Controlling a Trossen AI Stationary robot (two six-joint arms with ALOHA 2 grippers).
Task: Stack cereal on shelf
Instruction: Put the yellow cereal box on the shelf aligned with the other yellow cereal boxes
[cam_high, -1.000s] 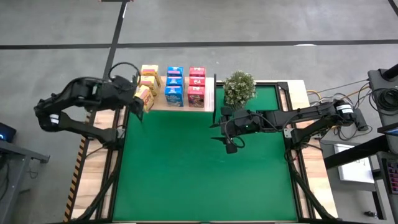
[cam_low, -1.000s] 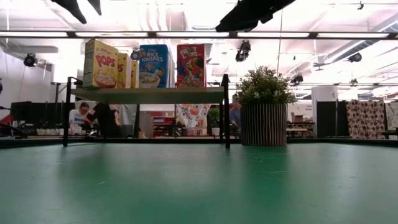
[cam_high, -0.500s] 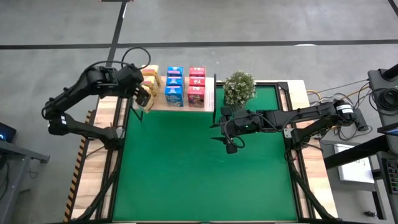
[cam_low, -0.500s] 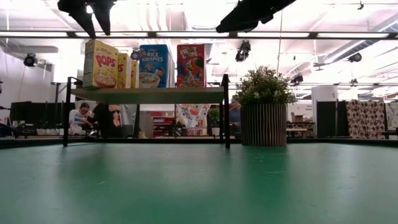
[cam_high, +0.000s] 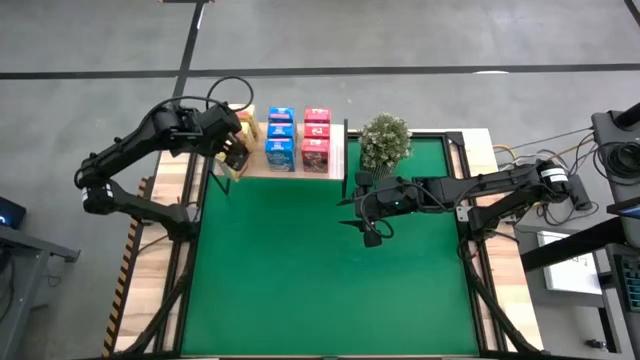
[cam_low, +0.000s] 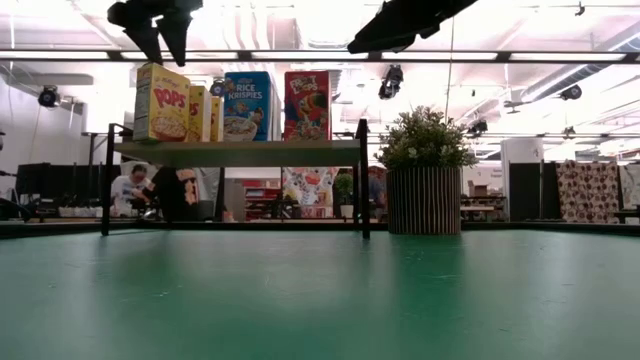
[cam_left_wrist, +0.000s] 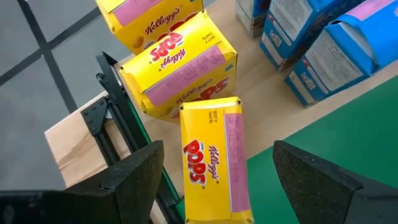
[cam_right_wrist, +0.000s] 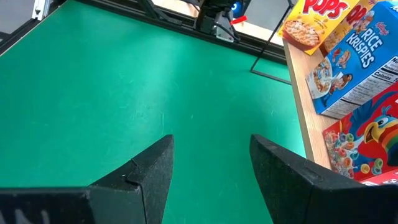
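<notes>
Cereal boxes stand in three colour rows on the shelf (cam_high: 338, 150) at the mat's far edge: yellow boxes (cam_left_wrist: 178, 59), blue boxes (cam_high: 280, 139), pink-red boxes (cam_high: 316, 139). The front yellow box (cam_left_wrist: 213, 163) sits at the shelf's near-left corner, upright in the low view, edge close to the rim. Left gripper (cam_high: 236, 152) now hovers directly above that box, having shifted only a little over the last second; fingers spread wide, the box between them but untouched, nothing held. Judgement: all nine boxes are up, so this reads as a final nudge or check on the corner box. Right gripper (cam_high: 371, 232) stays parked over the green mat (cam_high: 330, 280) near the potted plant (cam_high: 384, 140), fingers apart, empty.
</notes>
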